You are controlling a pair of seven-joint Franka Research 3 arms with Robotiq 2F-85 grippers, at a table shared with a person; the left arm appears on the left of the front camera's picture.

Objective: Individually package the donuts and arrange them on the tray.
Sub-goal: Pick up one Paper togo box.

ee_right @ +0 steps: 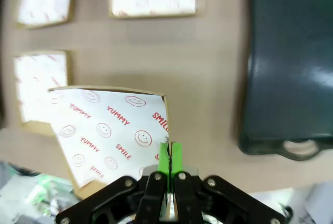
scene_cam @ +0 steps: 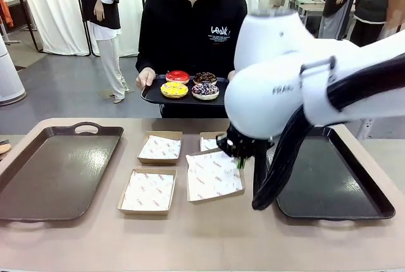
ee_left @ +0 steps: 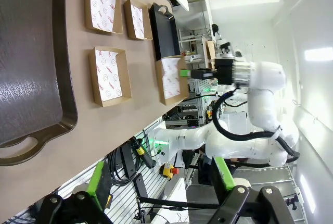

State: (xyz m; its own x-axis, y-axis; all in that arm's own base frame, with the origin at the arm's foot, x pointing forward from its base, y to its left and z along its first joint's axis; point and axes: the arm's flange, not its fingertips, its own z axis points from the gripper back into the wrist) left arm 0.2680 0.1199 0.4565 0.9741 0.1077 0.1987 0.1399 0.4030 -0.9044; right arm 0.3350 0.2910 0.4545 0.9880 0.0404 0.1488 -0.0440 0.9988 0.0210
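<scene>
— Left hand (ee_left: 161, 182)?
— Spread wide, nothing between its fingers; the left tray (ee_left: 31, 78) lies bare ahead of it.
— The donuts (scene_cam: 190, 84)?
— All four sit on a black tray (scene_cam: 152, 97) that the person (scene_cam: 190, 25) holds at the far side.
— Right hand (ee_right: 169, 156)?
— Pads pinched together on the rim of a paper-lined box (ee_right: 104, 130), raised off the table (scene_cam: 190, 234) beside the right tray (ee_right: 286, 52).
</scene>
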